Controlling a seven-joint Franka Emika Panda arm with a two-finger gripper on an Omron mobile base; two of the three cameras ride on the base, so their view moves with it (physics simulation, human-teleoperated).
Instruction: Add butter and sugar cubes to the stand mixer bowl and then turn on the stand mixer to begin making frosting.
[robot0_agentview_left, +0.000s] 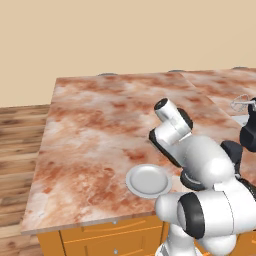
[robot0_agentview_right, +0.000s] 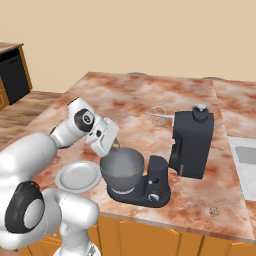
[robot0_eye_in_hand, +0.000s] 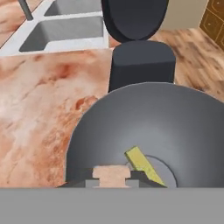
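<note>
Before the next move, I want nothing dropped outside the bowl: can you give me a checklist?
1. Butter in the bowl: ok, it lies on the bowl floor.
2. Gripper over the bowl: ok, it hangs just above the rim on the plate side.
3. Cube in the grip: ok, a pale block sits between the fingertips.
4. Whisk clear of the bowl: ok, the mixer head is tilted back.
5. Knob off: cannot tell.
</note>
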